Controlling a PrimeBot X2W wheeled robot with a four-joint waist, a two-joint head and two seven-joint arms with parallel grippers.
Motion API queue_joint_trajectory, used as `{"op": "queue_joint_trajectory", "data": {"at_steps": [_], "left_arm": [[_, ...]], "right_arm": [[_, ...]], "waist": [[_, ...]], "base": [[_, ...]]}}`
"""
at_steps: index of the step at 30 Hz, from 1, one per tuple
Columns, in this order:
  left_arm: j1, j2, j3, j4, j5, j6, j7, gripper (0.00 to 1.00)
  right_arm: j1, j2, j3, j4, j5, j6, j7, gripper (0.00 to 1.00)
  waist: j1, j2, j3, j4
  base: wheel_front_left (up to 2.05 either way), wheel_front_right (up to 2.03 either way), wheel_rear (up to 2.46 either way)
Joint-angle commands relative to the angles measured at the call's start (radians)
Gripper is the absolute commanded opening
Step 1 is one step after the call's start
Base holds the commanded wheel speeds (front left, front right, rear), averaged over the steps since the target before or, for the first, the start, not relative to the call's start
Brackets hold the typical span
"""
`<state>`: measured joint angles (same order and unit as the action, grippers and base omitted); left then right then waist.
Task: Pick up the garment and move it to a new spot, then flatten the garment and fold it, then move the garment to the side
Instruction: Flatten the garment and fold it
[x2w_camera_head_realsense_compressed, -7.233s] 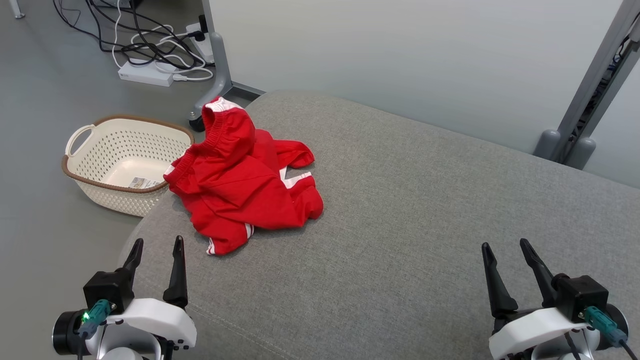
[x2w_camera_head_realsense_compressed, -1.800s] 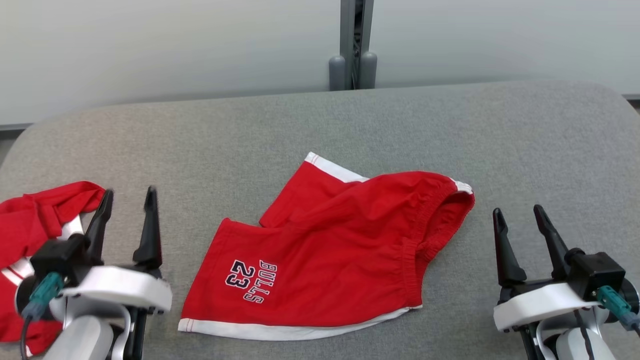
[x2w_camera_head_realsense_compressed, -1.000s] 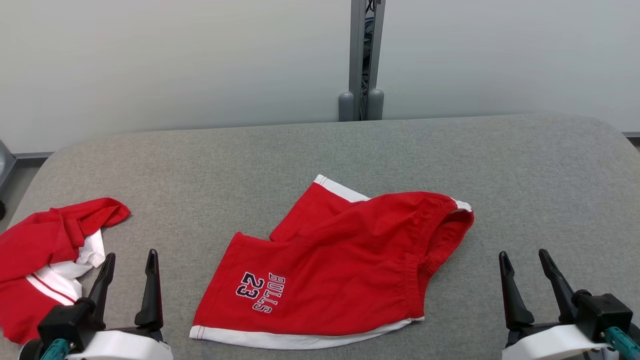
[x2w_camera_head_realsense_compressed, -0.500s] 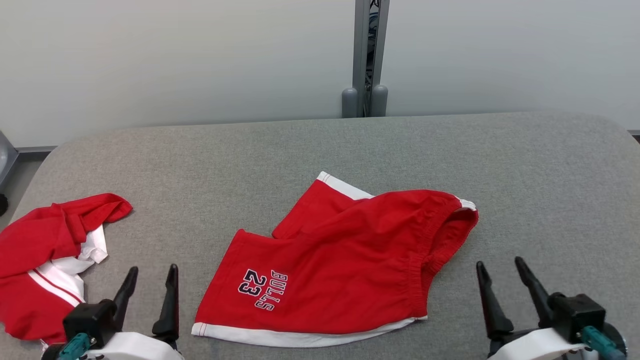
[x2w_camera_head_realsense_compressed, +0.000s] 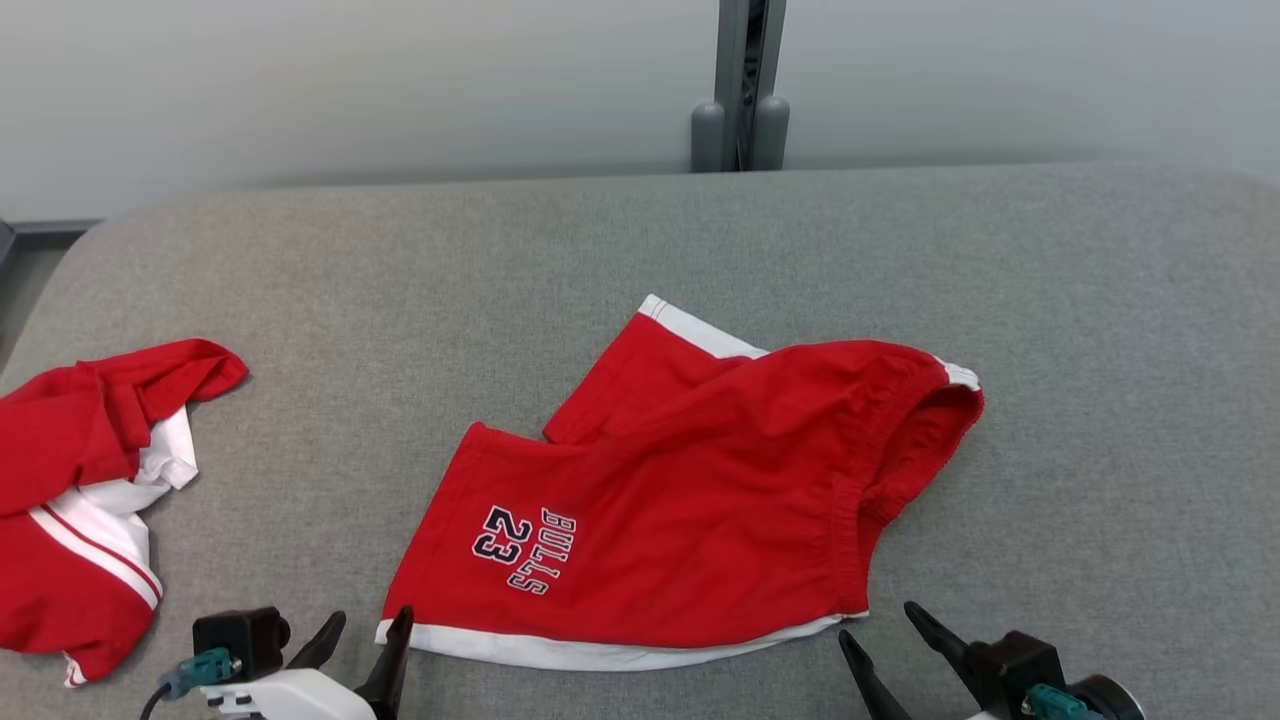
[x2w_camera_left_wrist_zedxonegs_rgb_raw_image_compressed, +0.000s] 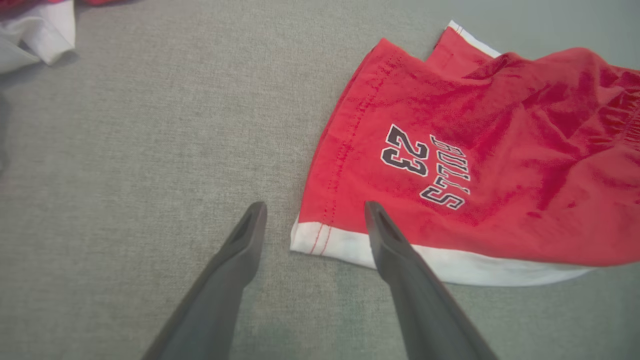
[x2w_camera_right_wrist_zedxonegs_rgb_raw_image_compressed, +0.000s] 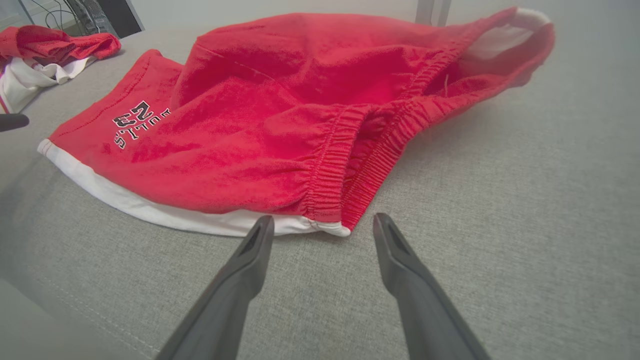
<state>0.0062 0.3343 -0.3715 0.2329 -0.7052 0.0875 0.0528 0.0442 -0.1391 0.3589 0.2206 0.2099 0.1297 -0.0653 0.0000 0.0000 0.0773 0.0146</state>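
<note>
The red shorts (x2w_camera_head_realsense_compressed: 690, 500) lie rumpled mid-way on the grey padded surface (x2w_camera_head_realsense_compressed: 1100, 350), another red garment (x2w_camera_head_realsense_compressed: 70, 450) well apart leftward, with the left gripper (x2w_camera_head_realsense_compressed: 370, 614) and right gripper (x2w_camera_head_realsense_compressed: 878, 622), jaws wide and empty, at the near hem's ends.

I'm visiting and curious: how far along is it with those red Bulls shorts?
Moving looks done: the Bulls shorts lie on the grey cushion, apart from the other red garment. In hand: the open left gripper and right gripper sit at the near hem corner and waistband end. Remaining: flattening the rumpled waistband, folding, moving aside.
</note>
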Motion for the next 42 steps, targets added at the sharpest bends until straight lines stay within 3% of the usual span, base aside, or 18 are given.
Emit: {"op": "queue_joint_trajectory", "data": {"at_steps": [1, 15, 16, 19, 29, 37, 42], "left_arm": [[-0.029, 0.000, 0.006, 0.011, -0.016, -0.010, 0.010, 1.00], [-0.116, -0.009, -0.008, 0.121, -0.078, -0.059, 0.112, 1.00], [-0.115, -0.009, -0.016, 0.126, -0.085, -0.066, 0.127, 0.94], [-0.115, -0.008, -0.026, 0.119, -0.096, -0.079, 0.155, 0.00], [-0.105, 0.038, 0.023, -0.041, -0.105, -0.075, 0.117, 0.00], [-0.139, 0.107, 0.096, -0.254, -0.064, -0.020, 0.076, 0.00], [-0.187, 0.137, 0.131, -0.376, -0.043, 0.014, 0.080, 0.00]], "right_arm": [[-0.034, -0.017, 0.016, 0.014, 0.001, 0.002, -0.003, 1.00], [-0.166, -0.051, 0.111, 0.114, -0.046, 0.002, 0.005, 1.00], [-0.172, -0.051, 0.117, 0.121, -0.043, 0.002, 0.006, 0.62], [-0.183, -0.047, 0.129, 0.134, -0.026, 0.002, 0.003, 0.00], [-0.188, -0.080, 0.152, 0.040, 0.069, 0.002, -0.036, 0.00], [-0.163, -0.142, 0.121, -0.171, 0.157, 0.002, -0.020, 0.00], [-0.164, -0.147, 0.067, -0.305, 0.227, 0.002, 0.000, 0.00]], "waist": [[0.0000, 0.0000, 0.030, 0.002], [0.0000, 0.0000, 0.137, 0.007], [0.0000, 0.0000, 0.139, 0.006], [0.0000, 0.0000, 0.145, 0.003], [0.0000, 0.0000, 0.134, -0.003], [0.0000, 0.0000, 0.106, -0.024], [0.0000, 0.0000, 0.085, -0.044]], "base": [[0.00, 0.00, 0.00], [0.00, 0.00, 0.00], [0.00, 0.00, 0.00], [0.00, 0.00, 0.00], [0.00, 0.00, 0.00], [0.00, 0.00, 0.00], [0.00, 0.00, 0.00]]}}
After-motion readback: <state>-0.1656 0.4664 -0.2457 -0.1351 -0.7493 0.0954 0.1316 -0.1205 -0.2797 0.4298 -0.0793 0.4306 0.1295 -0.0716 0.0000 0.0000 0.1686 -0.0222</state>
